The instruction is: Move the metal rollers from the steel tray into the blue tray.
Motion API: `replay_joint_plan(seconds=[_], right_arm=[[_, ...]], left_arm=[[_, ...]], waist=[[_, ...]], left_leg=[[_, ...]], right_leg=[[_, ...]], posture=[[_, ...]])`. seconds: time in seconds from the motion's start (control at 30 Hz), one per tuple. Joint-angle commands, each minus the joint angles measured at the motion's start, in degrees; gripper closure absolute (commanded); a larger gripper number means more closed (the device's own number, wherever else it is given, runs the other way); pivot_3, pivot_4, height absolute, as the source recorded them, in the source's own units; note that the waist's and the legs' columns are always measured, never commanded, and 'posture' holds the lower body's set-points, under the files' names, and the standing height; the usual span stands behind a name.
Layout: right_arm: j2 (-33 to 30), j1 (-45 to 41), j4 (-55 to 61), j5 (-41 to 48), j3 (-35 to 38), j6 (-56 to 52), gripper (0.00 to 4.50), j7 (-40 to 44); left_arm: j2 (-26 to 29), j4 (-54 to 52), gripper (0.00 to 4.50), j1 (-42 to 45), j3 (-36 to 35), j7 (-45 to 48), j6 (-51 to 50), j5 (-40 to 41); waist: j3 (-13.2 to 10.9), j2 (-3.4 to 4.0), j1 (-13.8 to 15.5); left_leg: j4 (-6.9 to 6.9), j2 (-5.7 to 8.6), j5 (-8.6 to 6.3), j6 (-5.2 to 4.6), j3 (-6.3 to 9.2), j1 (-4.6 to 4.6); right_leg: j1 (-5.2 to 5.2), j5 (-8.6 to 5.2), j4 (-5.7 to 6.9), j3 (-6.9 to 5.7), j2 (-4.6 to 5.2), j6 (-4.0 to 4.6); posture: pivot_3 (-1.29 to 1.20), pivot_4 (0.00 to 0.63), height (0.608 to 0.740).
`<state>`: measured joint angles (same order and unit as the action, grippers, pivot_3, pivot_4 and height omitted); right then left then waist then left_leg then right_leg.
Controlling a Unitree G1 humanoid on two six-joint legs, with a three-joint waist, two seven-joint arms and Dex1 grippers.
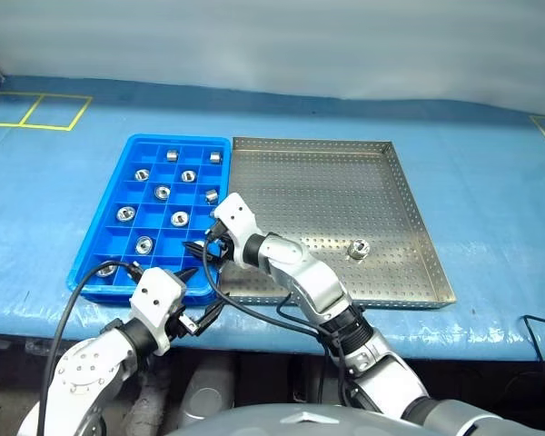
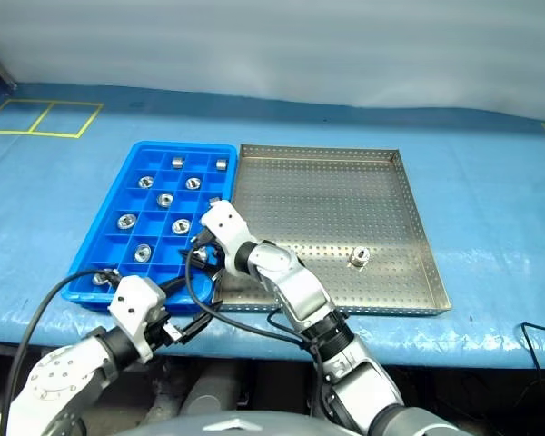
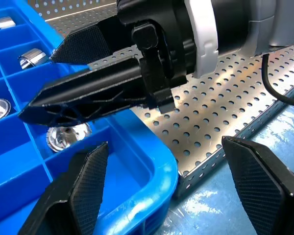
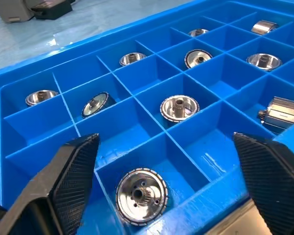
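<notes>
A blue tray w/ a grid of small square cells sits on a blue-covered table, touching the left side of a steel tray w/ a perforated floor and low rim. Most metal rollers lie in the blue tray, one per cell, approx. ten or so, spread over several rows; some stand on end showing a hollow centre, a few lie on their side. One roller is left in the steel tray, alone toward its near right part, well apart from both arms. The right gripper reaches across to the near right corner of the blue tray, jaws spread wide and holding nothing; in its wrist view a roller lies flat in the cell just below and between its fingers. The left gripper hovers at the near edge of the trays by the same corner, also open and empty, just beside the right one.
</notes>
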<state>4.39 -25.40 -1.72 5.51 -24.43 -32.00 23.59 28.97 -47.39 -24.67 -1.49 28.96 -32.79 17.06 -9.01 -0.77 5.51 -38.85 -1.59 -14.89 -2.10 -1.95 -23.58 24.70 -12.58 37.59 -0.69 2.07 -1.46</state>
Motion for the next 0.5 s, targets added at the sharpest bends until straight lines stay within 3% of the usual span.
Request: replay_joint_plan(seconds=[0.03,0.5], right_arm=[[-1.00,2.19,6.20,-0.33,3.89,-1.78,0.03,-3.44],[-5.96,15.45,29.96,-2.93,24.41,-13.21,0.03,-20.40]], left_arm=[[0.75,-0.77,0.48,1.87,0.73,1.30,0.56,1.40],[0.47,6.60,0.48,15.32,10.16,5.25,0.45,2.40]], waist=[[-0.03,0.04,0.01],[-0.08,0.18,-3.62]], left_leg=[[0.00,0.02,0.00,0.00,0.00,-0.03],[0.02,0.10,0.00,0.00,-0.02,-0.17]], right_leg=[[-0.01,0.00,0.00,-0.01,0.00,0.00],[-0.04,0.01,0.01,0.03,-0.10,-0.02]], posture=[[0.23,0.150,0.740],[0.04,0.150,0.740]])
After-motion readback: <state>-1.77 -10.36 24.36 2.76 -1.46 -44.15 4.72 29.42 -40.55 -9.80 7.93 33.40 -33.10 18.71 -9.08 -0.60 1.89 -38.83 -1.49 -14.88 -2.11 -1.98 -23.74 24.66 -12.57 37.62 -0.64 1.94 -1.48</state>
